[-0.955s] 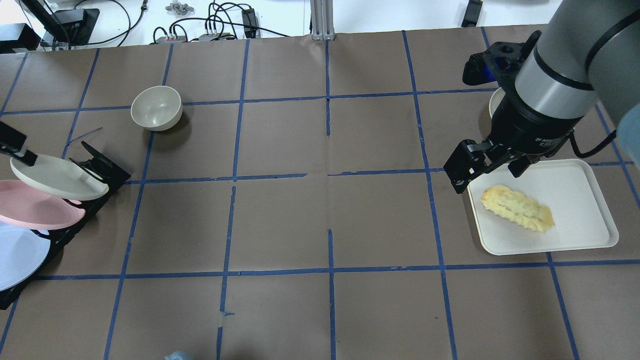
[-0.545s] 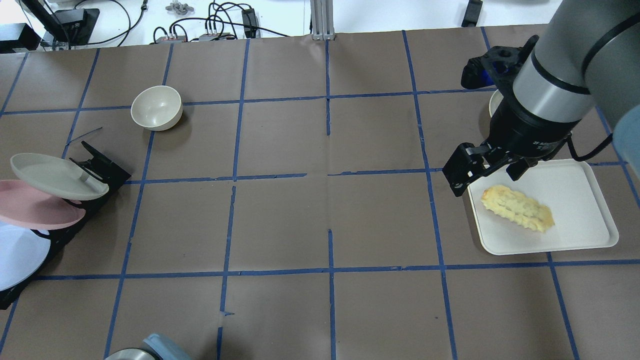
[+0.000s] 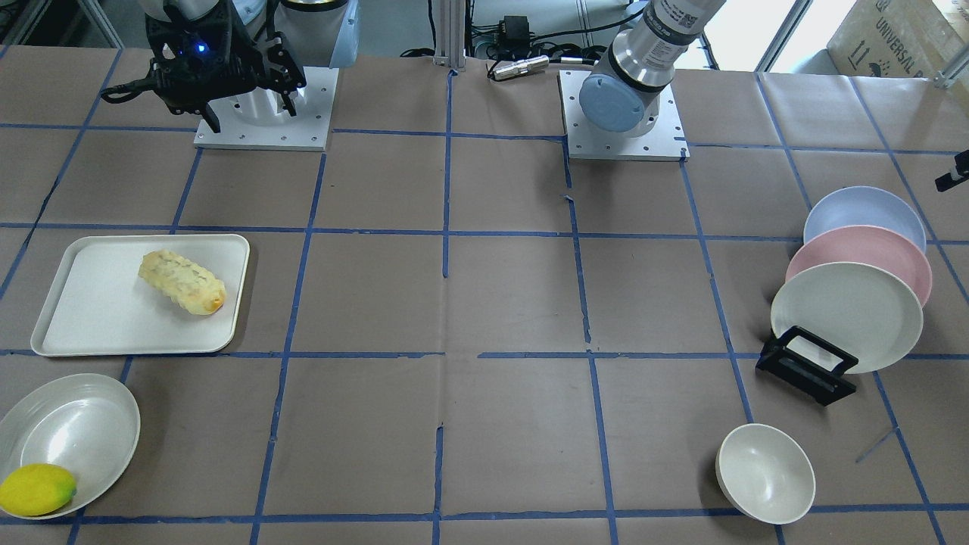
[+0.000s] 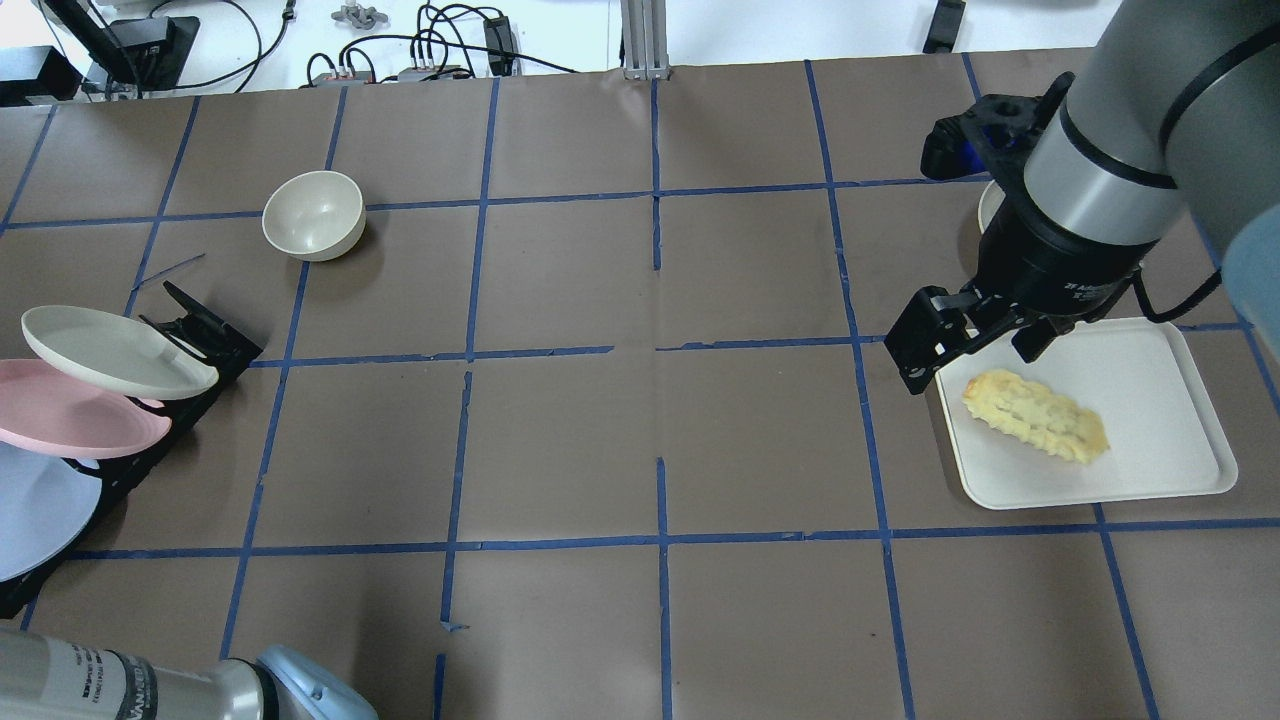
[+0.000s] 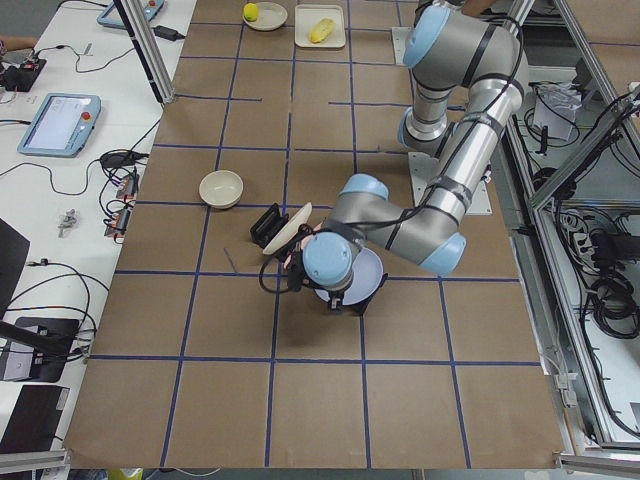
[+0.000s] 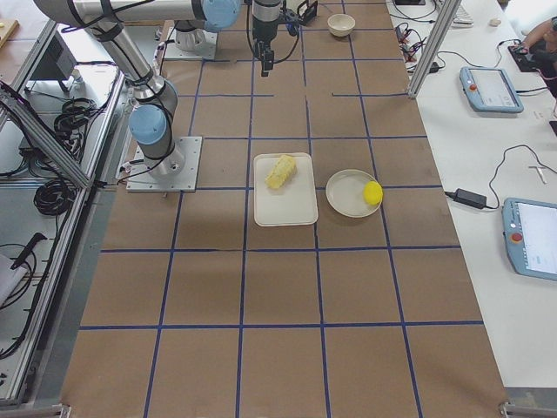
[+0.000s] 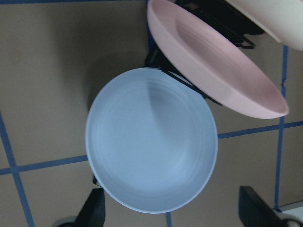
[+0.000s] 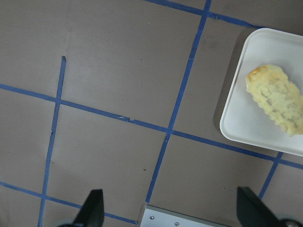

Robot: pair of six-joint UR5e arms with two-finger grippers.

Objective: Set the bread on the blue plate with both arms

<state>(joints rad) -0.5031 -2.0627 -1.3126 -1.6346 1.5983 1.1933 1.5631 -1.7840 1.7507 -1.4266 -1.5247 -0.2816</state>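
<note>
The bread (image 4: pixel 1035 415) lies on a white tray (image 4: pixel 1160 400) at the right; it also shows in the front view (image 3: pixel 182 281) and the right wrist view (image 8: pixel 277 98). My right gripper (image 4: pixel 975 350) is open and empty, hovering above the tray's far left corner, apart from the bread. The blue plate (image 4: pixel 30 510) leans in a black rack at the left edge, nearest the robot (image 3: pixel 863 216). In the left wrist view my left gripper (image 7: pixel 173 213) is open and empty above the blue plate (image 7: pixel 151 139). In the overhead view the left gripper is out of frame.
A pink plate (image 4: pixel 70 410) and a cream plate (image 4: pixel 115 350) lean in the same black rack (image 4: pixel 205 335). A cream bowl (image 4: pixel 312 215) stands at the far left. A lemon (image 3: pixel 36 488) lies in a cream dish (image 3: pixel 72 431) beyond the tray. My left arm's elbow (image 4: pixel 150 685) is at the bottom left.
The left gripper left the cream plate's edge and went out of the overhead view. The left arm's elbow came in at the bottom left. The right gripper barely moved.
</note>
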